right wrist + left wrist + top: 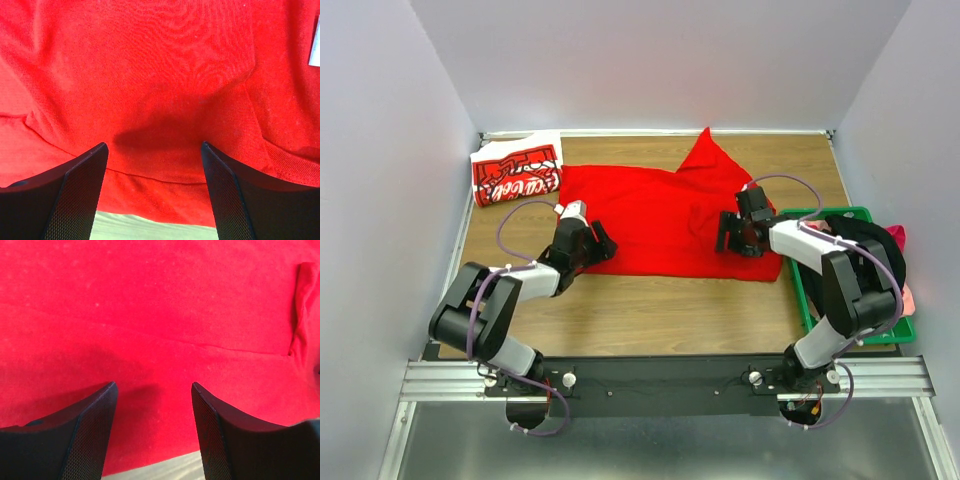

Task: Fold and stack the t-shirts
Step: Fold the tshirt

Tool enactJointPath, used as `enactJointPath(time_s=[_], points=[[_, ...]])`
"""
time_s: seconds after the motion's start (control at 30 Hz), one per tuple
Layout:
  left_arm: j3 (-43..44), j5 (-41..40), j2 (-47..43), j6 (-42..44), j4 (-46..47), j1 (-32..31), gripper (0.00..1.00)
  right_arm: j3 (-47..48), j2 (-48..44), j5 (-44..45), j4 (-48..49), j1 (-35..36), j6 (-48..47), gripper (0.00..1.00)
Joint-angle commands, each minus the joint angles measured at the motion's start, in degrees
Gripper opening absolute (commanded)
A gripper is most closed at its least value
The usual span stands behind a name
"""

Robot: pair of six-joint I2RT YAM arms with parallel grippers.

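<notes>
A plain bright red t-shirt (655,215) lies spread across the middle of the table, one corner peaking toward the back wall. A folded red t-shirt with white lettering (516,175) rests at the back left corner. My left gripper (600,243) hovers open over the plain shirt's front left edge; the left wrist view shows red cloth (160,330) between and beyond the fingers (95,430), nothing pinched. My right gripper (732,235) stands open over the shirt's front right edge, and in the right wrist view the hem (165,185) runs between the spread fingers (225,190).
A green plastic crate (840,270) at the right edge holds dark and pink clothing (865,240). Grey walls close in the table at the back and both sides. Bare wood (660,310) runs between the shirt and the arm bases.
</notes>
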Motion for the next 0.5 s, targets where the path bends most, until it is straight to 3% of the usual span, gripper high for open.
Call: enactJointPath(time_s=[0.0, 0.27, 0.47], points=[[-1.0, -7.1, -4.7, -2.0, -4.4, -2.7, 0.69, -3.9, -1.4, 1.2, -5.1, 0.2, 0.5, 0.82], [7.3, -15.0, -7.0, 0.2, -12.5, -9.7, 0.69, 0.3, -6.5, -1.8, -5.4, 0.2, -1.1, 0.82], [12.9, -12.6, 2.2, 1.2, -8.5, -11.8, 0.69, 4.2, -5.6, -4.9, -3.9, 0.4, -2.5, 0.82]])
